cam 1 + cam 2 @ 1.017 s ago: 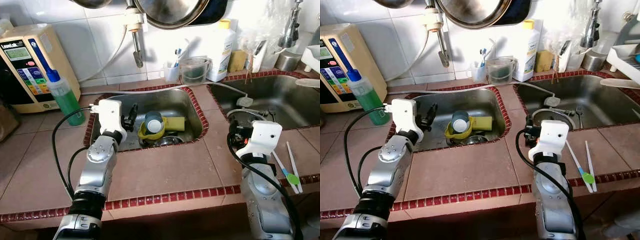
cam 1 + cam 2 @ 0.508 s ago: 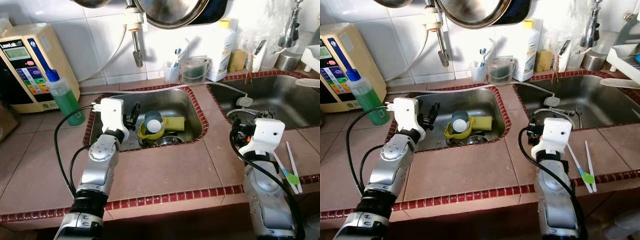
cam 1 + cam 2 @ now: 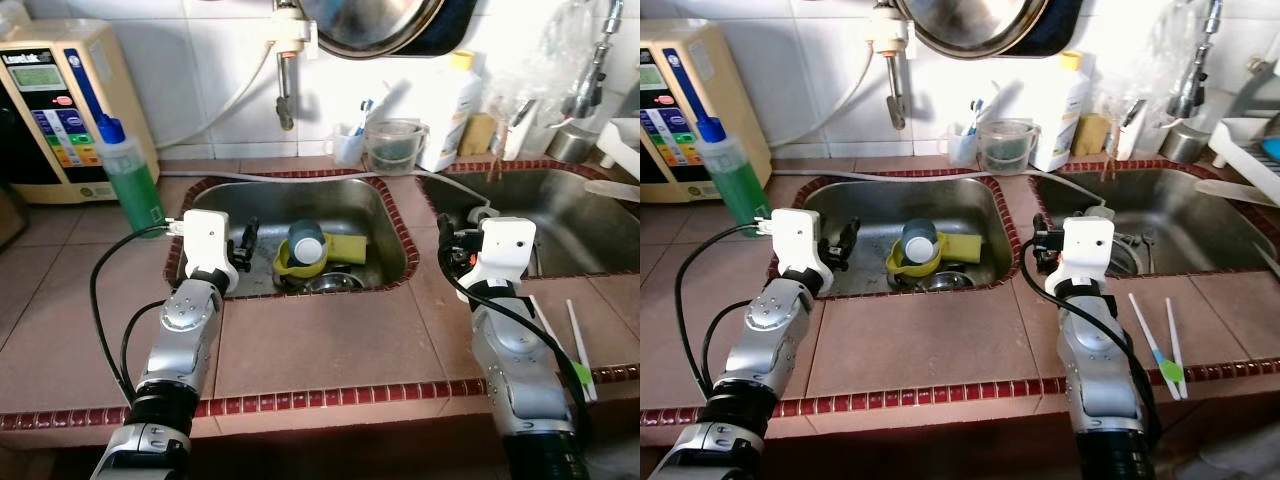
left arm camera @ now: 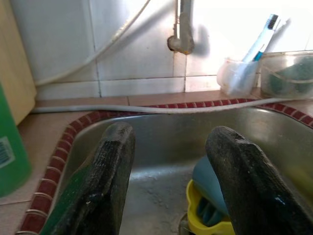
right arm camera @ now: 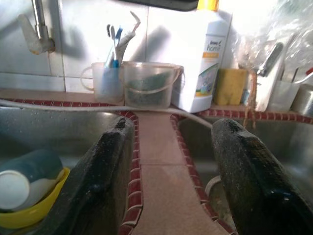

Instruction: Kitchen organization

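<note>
Tiled table (image 3: 330,340) with red trim carries two steel sinks. Inside the left sink (image 3: 372,215) a blue cup (image 3: 306,240) lies tipped in a yellow bowl (image 3: 291,267), beside a yellow sponge (image 3: 350,247). The left claw (image 3: 243,243) hangs over that sink's left rim, fingers (image 4: 110,166) spread wide, holding nothing. The right claw (image 3: 1036,247) is over the tiled strip between the sinks, likewise wide and empty. A green soap bottle (image 3: 128,181) stands left of the sink; a pair of white tongs lies near the table's front edge.
</note>
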Available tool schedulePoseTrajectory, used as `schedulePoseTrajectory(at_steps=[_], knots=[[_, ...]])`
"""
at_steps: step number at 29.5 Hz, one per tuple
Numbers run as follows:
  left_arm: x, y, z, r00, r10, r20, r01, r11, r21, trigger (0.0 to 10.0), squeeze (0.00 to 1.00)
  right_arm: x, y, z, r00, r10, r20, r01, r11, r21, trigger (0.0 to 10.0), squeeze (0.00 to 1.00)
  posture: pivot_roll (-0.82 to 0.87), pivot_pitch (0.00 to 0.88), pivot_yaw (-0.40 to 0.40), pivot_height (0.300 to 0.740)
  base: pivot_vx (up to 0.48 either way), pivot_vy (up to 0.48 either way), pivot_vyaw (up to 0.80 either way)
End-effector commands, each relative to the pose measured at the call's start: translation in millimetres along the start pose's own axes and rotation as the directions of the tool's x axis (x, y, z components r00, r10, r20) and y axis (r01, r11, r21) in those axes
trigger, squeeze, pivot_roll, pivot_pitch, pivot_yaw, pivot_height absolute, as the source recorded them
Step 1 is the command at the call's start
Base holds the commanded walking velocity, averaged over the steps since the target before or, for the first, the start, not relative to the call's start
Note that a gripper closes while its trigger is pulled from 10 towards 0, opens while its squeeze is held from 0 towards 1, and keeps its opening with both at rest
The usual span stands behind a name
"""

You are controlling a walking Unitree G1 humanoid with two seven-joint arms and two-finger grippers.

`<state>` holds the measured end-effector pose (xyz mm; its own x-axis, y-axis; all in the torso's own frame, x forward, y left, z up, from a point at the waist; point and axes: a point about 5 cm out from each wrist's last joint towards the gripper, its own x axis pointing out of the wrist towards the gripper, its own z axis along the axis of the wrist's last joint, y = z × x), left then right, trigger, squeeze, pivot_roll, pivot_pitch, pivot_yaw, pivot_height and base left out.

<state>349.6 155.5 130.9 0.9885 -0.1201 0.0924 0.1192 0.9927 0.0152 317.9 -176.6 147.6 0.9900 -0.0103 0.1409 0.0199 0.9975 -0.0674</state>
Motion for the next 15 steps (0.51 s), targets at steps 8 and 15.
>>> schedulePoseTrajectory(at_steps=[8, 15], knots=[[-4.3, 3.1, -1.5, 1.0, 0.02, 0.002, -0.02, 0.999, 0.031, 10.0, 0.0, -4.0, -3.4, -3.0, 0.999, -0.053, 0.012, 0.052, 0.998, 0.031, 10.0, 0.0, -0.19, 0.0, 0.055, 0.74, 0.0, 0.0, 0.0], [-12.0, 3.0, -10.0, 0.999, 0.038, -0.007, -0.038, 0.999, -0.007, 10.0, 0.0, -9.8, -0.6, -8.1, 0.999, -0.048, 0.002, 0.048, 0.998, 0.03, 10.0, 0.0, -0.2, 0.0, 0.05, 0.74, 0.0, 0.0, 0.0]])
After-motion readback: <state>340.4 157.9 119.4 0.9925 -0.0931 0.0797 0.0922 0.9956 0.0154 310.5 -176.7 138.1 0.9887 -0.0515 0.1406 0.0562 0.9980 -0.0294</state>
